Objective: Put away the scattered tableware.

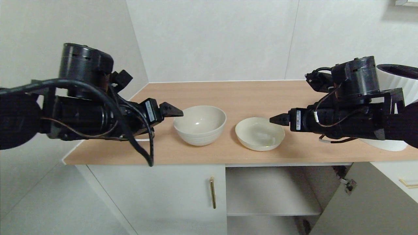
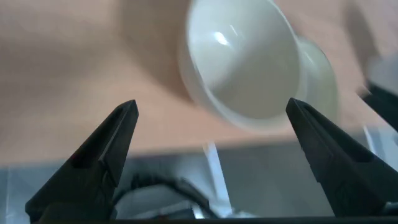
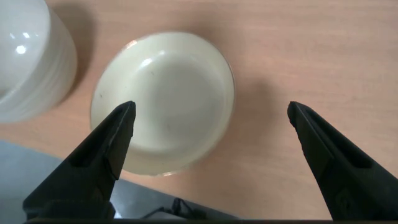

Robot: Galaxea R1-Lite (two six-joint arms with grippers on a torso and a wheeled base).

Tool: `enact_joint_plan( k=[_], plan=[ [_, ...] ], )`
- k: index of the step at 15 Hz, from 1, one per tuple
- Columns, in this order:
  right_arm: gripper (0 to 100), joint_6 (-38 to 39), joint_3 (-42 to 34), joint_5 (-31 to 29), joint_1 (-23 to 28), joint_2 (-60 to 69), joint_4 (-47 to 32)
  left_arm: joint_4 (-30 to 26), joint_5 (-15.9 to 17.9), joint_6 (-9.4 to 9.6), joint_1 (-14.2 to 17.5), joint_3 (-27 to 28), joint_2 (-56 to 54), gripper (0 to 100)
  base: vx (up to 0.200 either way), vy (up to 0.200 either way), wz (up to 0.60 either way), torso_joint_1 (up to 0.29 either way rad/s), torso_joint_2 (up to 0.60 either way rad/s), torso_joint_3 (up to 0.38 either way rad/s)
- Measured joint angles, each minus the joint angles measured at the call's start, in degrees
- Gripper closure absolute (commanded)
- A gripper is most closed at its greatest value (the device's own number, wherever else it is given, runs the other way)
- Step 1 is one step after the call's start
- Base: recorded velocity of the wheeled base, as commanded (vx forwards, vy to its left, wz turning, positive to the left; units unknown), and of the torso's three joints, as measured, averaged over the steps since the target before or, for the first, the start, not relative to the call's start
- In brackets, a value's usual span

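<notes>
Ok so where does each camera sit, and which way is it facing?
Head view: on the robot's head, facing forward and down at the counter, deep bowl and shallow bowl; both arms show, left gripper and right gripper.
Left wrist view: on the left wrist, looking between its open fingers at the deep bowl.
Right wrist view: on the right wrist, looking down between its open fingers at the shallow bowl.
Shared: the deep bowl shows in all three.

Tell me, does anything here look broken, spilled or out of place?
Nothing looks spilled or damaged. The deep bowl and the shallow bowl sit upright and apart on the wooden counter. The one oddity is below: the right cabinet door stands wide open, baring a shelf.
</notes>
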State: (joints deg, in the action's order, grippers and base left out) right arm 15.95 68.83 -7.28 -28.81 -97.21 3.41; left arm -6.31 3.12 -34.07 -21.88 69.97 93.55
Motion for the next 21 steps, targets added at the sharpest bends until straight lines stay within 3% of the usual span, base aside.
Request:
enact_joint_plan(
  k=[2, 6, 13, 14, 21],
  plan=[
    [0, 0.1, -0.1, -0.1, 0.0, 0.0, 0.4, 4.2, -3.7, -2.22, -1.4, 0.3, 3.6, 0, 0.0, 0.0, 0.0, 0.0, 0.0, 0.0],
    [0, 0.1, -0.4, -0.3, 0.0, 0.0, 0.4, 7.8, -4.3, -4.85, -2.1, 0.4, 7.3, 0, 0.0, 0.0, 0.0, 0.0, 0.0, 0.0],
    [0, 0.1, -0.5, -0.3, 0.0, 0.1, 0.3, 8.0, -5.4, -5.01, -2.1, 0.5, 9.3, 0, 0.0, 0.0, 0.0, 0.0, 0.0, 0.0],
    [0, 0.0, -0.5, -0.3, 0.0, 0.1, 0.3, 8.0, -5.5, -4.99, -2.1, 0.5, 9.4, 100, 0.0, 0.0, 0.0, 0.0, 0.0, 0.0],
    [0, 0.0, -0.6, -0.4, 0.0, 0.2, 0.1, 7.9, -5.4, -4.92, -2.1, 0.4, 9.0, 100, 0.0, 0.0, 0.0, 0.0, 0.0, 0.0]
  ],
)
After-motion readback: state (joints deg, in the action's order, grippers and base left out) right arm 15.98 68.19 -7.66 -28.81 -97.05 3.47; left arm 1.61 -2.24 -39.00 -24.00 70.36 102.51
